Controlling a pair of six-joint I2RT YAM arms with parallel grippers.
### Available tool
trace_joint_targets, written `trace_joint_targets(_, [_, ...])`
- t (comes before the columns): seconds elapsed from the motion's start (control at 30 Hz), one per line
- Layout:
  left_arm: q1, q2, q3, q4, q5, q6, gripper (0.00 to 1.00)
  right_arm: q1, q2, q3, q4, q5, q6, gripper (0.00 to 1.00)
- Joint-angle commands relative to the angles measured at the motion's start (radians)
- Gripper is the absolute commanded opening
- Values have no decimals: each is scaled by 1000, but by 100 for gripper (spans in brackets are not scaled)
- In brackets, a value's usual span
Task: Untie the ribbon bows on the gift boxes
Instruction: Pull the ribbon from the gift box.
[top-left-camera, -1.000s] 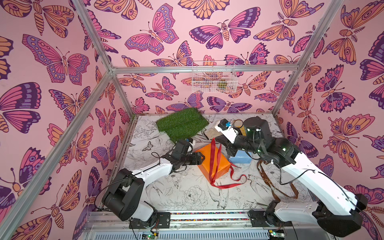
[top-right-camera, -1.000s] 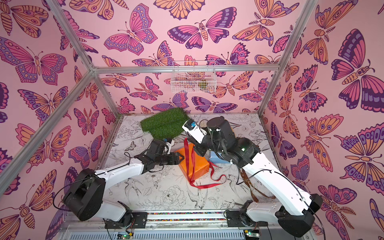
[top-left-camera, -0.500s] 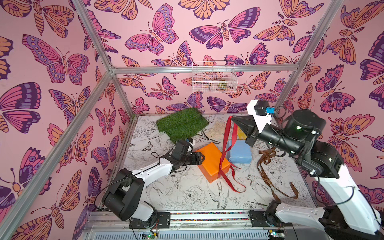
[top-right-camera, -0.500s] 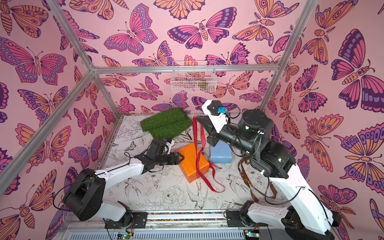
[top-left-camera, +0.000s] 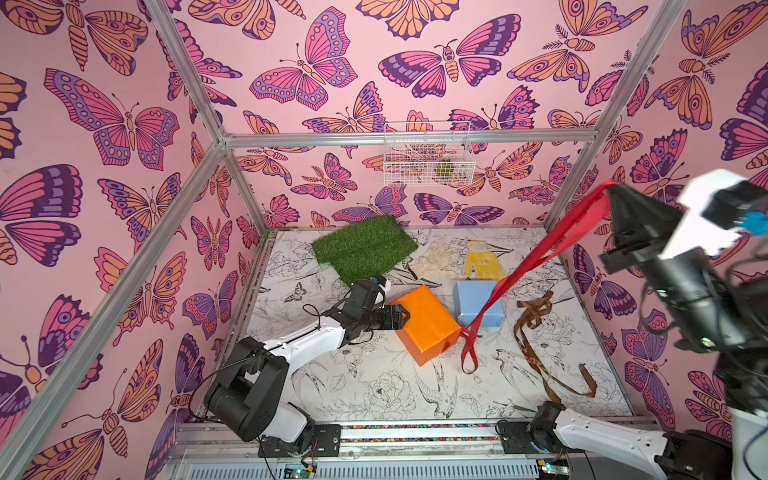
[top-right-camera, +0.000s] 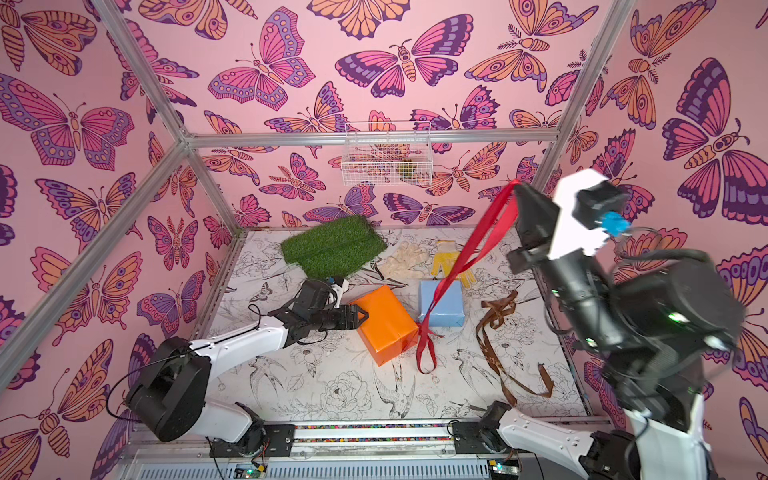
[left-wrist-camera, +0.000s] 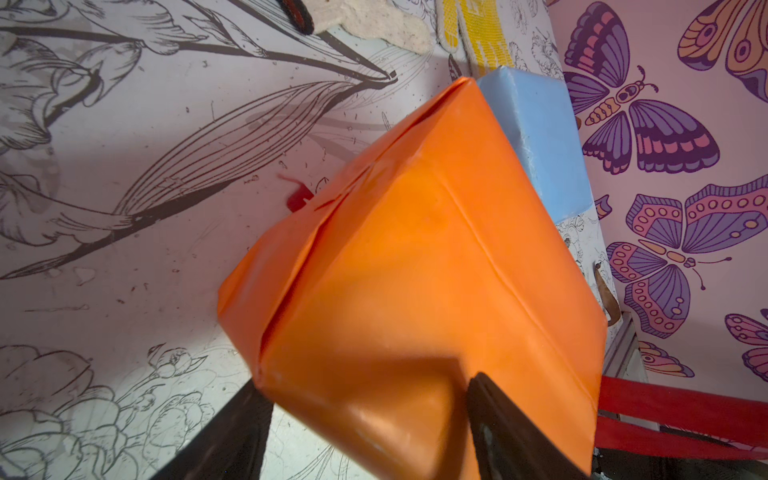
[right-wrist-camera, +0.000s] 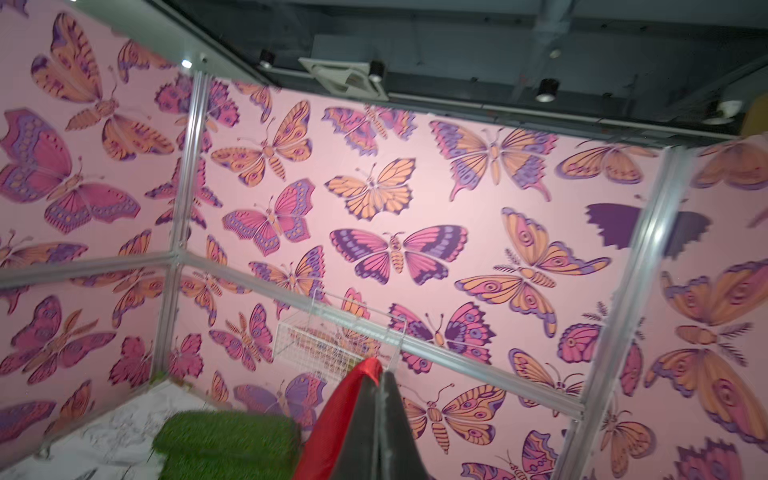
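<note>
Bimanual cell seen from above. The right gripper (top-left-camera: 611, 187) is raised high near the right wall, its jaws fully closed on the red ribbon (top-left-camera: 536, 257). The right wrist view shows the red fold pinched at the tips. Two strands slant down from the grip, pass across the blue box (top-left-camera: 469, 297) in both top views, and reach the table (top-left-camera: 374, 386) just beside the right corner of the orange box (top-left-camera: 424, 328). There the lower end forms a slack loop on the surface. Whether any of it is caught under that box cannot be told. The left gripper (top-left-camera: 402, 316) lies low, its jaws spread wide and clasping the left corner of the orange box. In the left wrist view the box fills the gap between the two black fingers. The visible faces of the orange box show plain paper. The two boxes stand near each other at mid-table, orange to the left. The brown ribbon (top-left-camera: 534, 311) lies loose in a curling strand on the table, near the right side of the blue box. Behind the boxes lie a grass mat (top-left-camera: 365, 249), a white glove (top-left-camera: 436, 259) and a yellow glove (top-left-camera: 482, 262).
</note>
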Motion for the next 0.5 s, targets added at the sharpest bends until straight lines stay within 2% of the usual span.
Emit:
trace_joint_targets(0.0, [6, 23, -16, -64, 3, 32, 75, 4, -29, 78, 49, 81, -25, 0])
trace_joint_targets(0.17, [6, 21, -18, -63, 5, 33, 75, 4, -16, 212, 57, 99, -32, 0])
trace_joint_targets(0.27, [6, 22, -17, -63, 6, 31, 75, 5, 14, 287, 77, 149, -109, 0])
trace_joint_targets(0.47, [6, 34, -16, -57, 12, 29, 75, 15, 40, 311, 217, 204, -288, 0])
